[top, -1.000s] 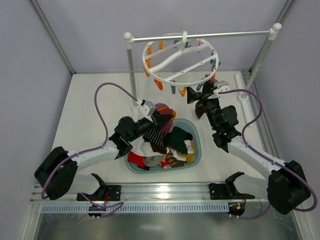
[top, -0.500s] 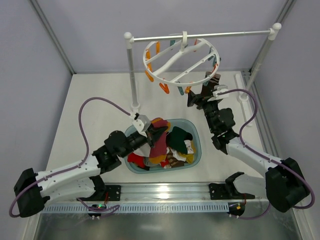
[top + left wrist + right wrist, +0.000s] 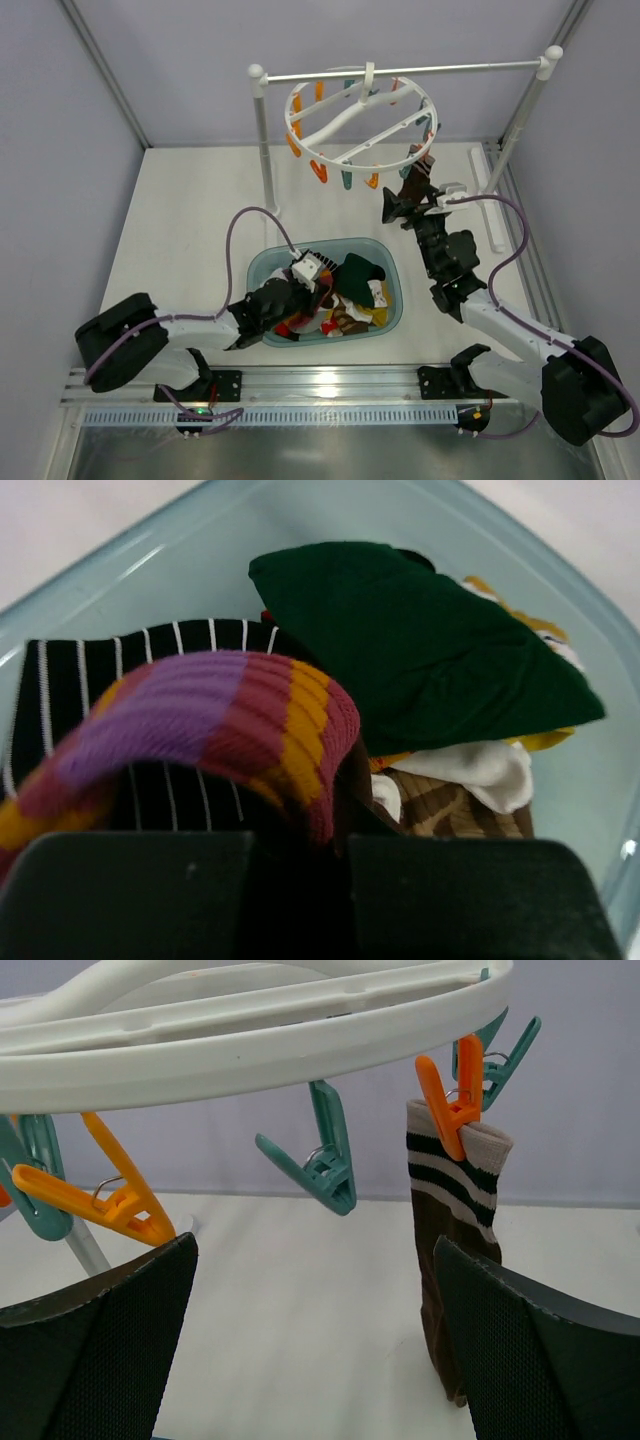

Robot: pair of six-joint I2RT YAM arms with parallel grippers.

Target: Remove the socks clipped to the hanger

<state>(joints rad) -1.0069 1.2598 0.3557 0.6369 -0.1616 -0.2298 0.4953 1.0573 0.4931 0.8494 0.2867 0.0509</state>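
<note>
The white ring hanger (image 3: 358, 112) hangs from the rail, its orange and teal clips around the rim. One dark brown sock (image 3: 417, 178) with a striped cuff hangs from an orange clip (image 3: 450, 1100) on the hanger's right side. In the right wrist view the sock (image 3: 447, 1260) hangs just inside the right finger, under the hanger rim (image 3: 250, 1035). My right gripper (image 3: 412, 200) (image 3: 315, 1360) is open and empty. My left gripper (image 3: 318, 292) (image 3: 345, 880) is down in the basin, shut on the purple-red striped sock (image 3: 200, 720), with a black striped sock (image 3: 80, 670) under it.
The teal basin (image 3: 262, 268) (image 3: 100, 570) holds several loose socks, among them a dark green one (image 3: 360, 270) (image 3: 420, 640). The white two-post rail stand (image 3: 262, 140) carries the hanger; its right post (image 3: 525, 110) stands close to my right arm.
My left arm has dropped from above the basin down into it, carrying the striped socks. My right gripper has shifted slightly under the hanger, which has swung a little.
</note>
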